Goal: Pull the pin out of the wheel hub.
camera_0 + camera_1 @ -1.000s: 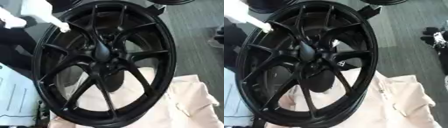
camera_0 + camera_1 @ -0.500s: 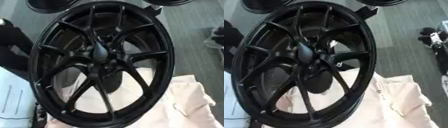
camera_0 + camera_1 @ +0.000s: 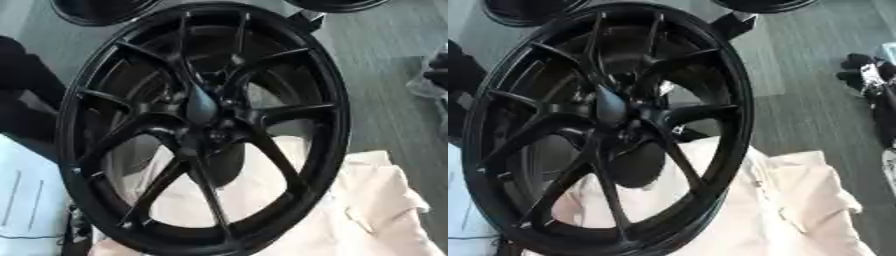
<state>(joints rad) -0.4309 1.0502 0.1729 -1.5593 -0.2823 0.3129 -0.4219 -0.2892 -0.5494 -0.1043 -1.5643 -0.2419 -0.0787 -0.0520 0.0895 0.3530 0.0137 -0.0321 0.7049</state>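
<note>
A large black multi-spoke wheel (image 3: 289,75) lies roughly flat above a cream cloth (image 3: 376,210) and fills most of both views. At its hub (image 3: 206,127) a dark tapered pin (image 3: 201,102) sticks out toward me, also seen as the pin (image 3: 610,102) in the right eye view. Neither of my hands shows in either view, and nothing touches the wheel.
Two more black rims (image 3: 101,10) lie on the grey floor behind the wheel. A dark mass (image 3: 22,85) is at the left, and a white panel (image 3: 26,200) at the lower left. Dark objects (image 3: 868,80) sit at the right edge.
A white shape that touched the rim's upper left one second ago has left the view. The picture has shifted slightly; the wheel lies as before.
</note>
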